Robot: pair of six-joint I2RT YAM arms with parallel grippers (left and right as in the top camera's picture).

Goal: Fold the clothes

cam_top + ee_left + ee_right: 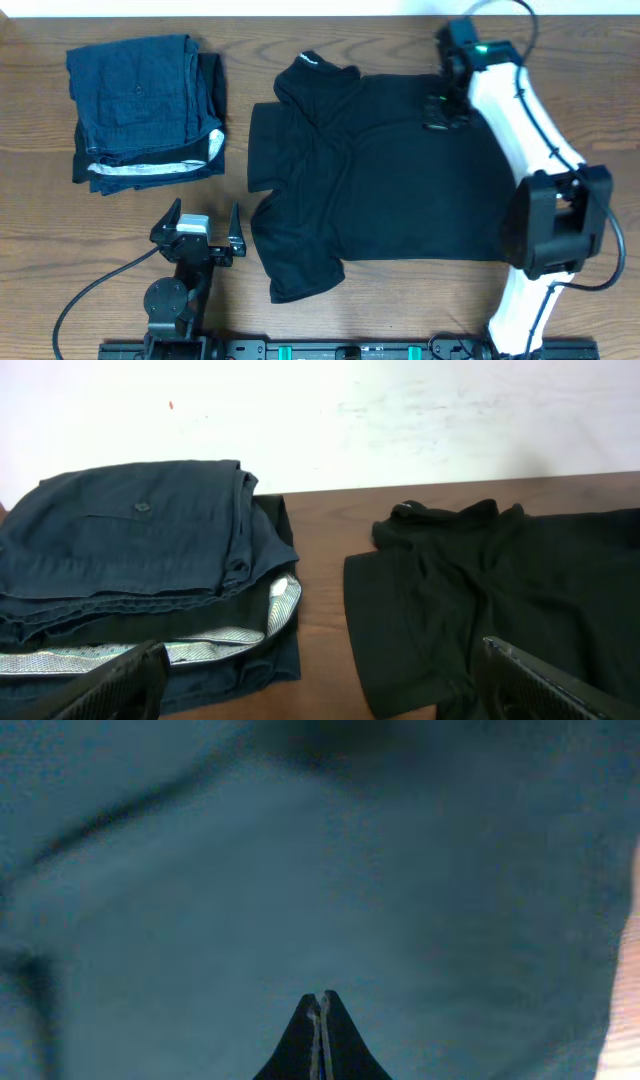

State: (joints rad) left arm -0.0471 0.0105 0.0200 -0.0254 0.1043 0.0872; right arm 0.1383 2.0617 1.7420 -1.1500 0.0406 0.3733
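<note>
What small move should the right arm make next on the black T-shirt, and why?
Probably open the right gripper and pinch the fabric: its fingers are shut with no cloth visibly between them, close over the black T-shirt, which lies unfolded.

the t-shirt is plain black, the folded garments dark blue with a white-striped edge, the table brown wood-grain.

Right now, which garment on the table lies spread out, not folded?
The black T-shirt in the middle lies spread out; the dark blue garments beside it form a folded stack with a white-striped edge.
</note>
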